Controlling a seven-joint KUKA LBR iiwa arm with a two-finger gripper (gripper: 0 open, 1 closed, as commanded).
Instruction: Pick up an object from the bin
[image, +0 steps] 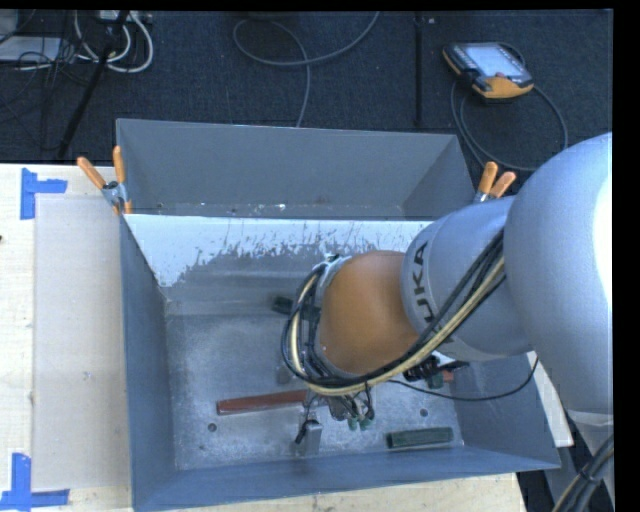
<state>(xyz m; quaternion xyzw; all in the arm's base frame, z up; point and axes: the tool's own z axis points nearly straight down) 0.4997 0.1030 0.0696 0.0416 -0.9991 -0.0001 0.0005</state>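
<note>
The long brown stick (262, 403) lies flat near the front of the bin (200, 345). The gripper (309, 432) sits by its right end; I cannot tell if it is open or closed. Held by 1 end, the stick might tip out.

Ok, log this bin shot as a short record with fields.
arm: enters from the right, orange cover on its wrist
gripper: low over the front middle of the bin
nearest thing: red-brown stick, lying flat, right end by the gripper
other thing: dark bar, flat, front right, apart from the gripper
</note>
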